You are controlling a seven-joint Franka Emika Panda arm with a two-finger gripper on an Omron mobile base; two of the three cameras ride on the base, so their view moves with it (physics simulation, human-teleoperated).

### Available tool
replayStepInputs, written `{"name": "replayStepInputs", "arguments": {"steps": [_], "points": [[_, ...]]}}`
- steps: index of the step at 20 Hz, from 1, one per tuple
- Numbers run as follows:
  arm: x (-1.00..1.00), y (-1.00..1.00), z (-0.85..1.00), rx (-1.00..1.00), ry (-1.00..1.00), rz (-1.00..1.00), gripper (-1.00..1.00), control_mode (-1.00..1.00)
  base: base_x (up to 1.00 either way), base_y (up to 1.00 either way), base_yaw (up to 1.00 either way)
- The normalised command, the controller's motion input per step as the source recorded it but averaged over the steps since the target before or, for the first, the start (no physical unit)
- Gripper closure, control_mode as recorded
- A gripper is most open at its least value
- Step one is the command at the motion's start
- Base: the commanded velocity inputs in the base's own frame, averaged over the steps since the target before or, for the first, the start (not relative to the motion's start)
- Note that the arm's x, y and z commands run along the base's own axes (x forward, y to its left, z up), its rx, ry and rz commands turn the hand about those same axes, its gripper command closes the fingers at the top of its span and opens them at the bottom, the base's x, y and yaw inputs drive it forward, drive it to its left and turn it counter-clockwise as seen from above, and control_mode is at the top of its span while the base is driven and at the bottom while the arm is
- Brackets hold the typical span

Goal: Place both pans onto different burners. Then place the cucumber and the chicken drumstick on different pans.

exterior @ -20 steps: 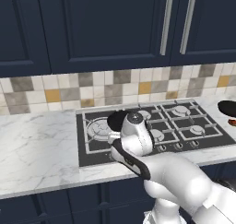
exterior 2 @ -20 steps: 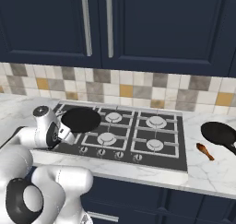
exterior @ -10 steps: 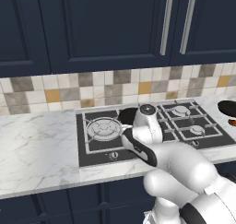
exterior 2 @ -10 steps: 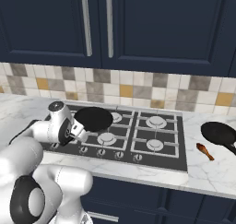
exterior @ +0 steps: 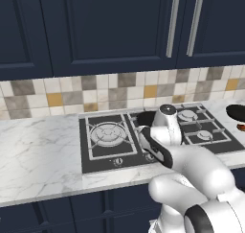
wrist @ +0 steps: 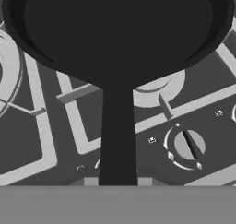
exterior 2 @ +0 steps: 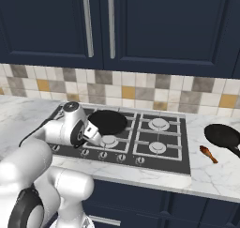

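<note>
First pan [exterior 2: 108,121] over the cooktop [exterior 2: 178,159], gripper [exterior 2: 93,137] clamped on its handle [wrist: 117,135]; next: lower squarely onto a burner [exterior 2: 108,140].

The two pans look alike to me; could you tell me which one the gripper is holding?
The pan over the cooktop, its handle in the gripper. The other pan lies on the counter right of the cooktop, beside the drumstick.
</note>
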Motion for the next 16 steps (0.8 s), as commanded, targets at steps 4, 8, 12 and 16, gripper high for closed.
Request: {"name": "replayStepInputs", "arguments": {"steps": [4,8,12,16], "points": [[-0.24,-0.27,0.0,0.02,0.0,0.0,1.0,-1.0,0.0,0.0,0.0],[-0.08,-0.19,0.0,0.0,0.0,0.0,1.0,-1.0,0.0,0.0,0.0],[-0.1,-0.13,0.0,0.0,0.0,0.0,1.0,-1.0,0.0,0.0,0.0],[-0.04,-0.09,0.0,0.0,0.0,0.0,1.0,-1.0,0.0,0.0,0.0]]}}
